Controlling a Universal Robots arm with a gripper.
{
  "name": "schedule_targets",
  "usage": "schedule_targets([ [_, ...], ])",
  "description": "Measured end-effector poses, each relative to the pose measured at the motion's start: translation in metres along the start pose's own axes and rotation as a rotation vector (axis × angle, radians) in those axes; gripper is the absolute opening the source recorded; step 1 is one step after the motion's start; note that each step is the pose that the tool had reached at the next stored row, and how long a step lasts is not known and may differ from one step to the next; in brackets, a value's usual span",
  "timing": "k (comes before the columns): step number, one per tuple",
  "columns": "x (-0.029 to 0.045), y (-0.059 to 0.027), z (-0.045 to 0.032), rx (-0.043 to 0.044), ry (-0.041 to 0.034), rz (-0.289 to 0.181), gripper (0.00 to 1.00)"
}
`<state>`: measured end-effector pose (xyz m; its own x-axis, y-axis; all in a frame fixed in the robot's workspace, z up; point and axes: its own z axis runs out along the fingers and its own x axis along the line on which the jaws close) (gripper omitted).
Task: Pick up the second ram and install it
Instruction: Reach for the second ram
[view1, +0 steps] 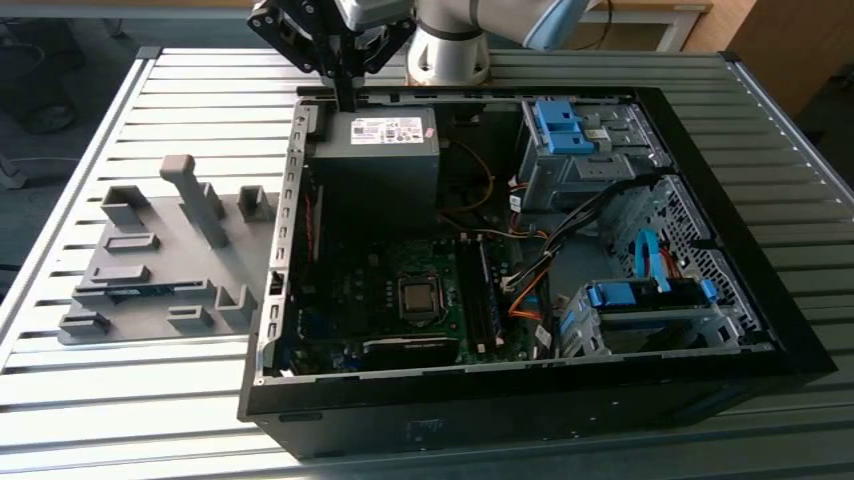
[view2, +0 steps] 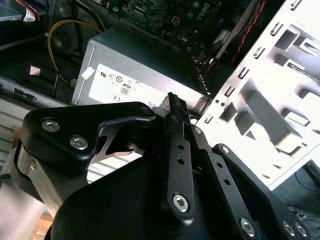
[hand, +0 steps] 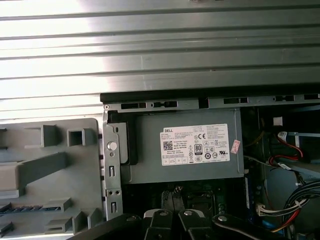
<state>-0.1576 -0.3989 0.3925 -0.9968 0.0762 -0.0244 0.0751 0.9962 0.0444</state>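
The second ram (view1: 131, 290) is a thin dark blue strip lying flat in a slot of the grey holder plate (view1: 154, 235), on the exterior view's left beside the open computer case (view1: 534, 400). In the first wrist view the ram (hand: 20, 208) appears as a dark strip in the same plate (hand: 75, 175). My gripper (view1: 348, 100) hangs over the case's back edge, just above the grey power supply (view1: 380, 150), far from the ram. Its black fingers (view2: 173, 102) meet at the tip, shut with nothing between them.
Inside the case lie the green motherboard (view1: 400, 290) with upright memory slots (view1: 487, 290), loose cables (view1: 534, 270), and blue drive cages (view1: 567, 130) (view1: 641, 300). Tall grey blocks (view1: 200, 200) stand up from the holder plate. All of it rests on a slatted metal table (view1: 134, 420).
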Motion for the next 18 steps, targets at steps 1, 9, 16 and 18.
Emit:
schedule_targets([
  [1, 0.0005, 0.0, 0.0, 0.0, -0.0001, 0.0, 0.11],
  [9, 0.0043, -0.0003, 0.0, 0.0, -0.0001, 0.0, 0.11],
  [16, 0.0073, -0.0006, 0.0, 0.0, 0.0, 0.0, 0.11],
  [18, 0.0078, -0.0006, 0.0, 0.0001, 0.0, 0.0, 0.11],
])
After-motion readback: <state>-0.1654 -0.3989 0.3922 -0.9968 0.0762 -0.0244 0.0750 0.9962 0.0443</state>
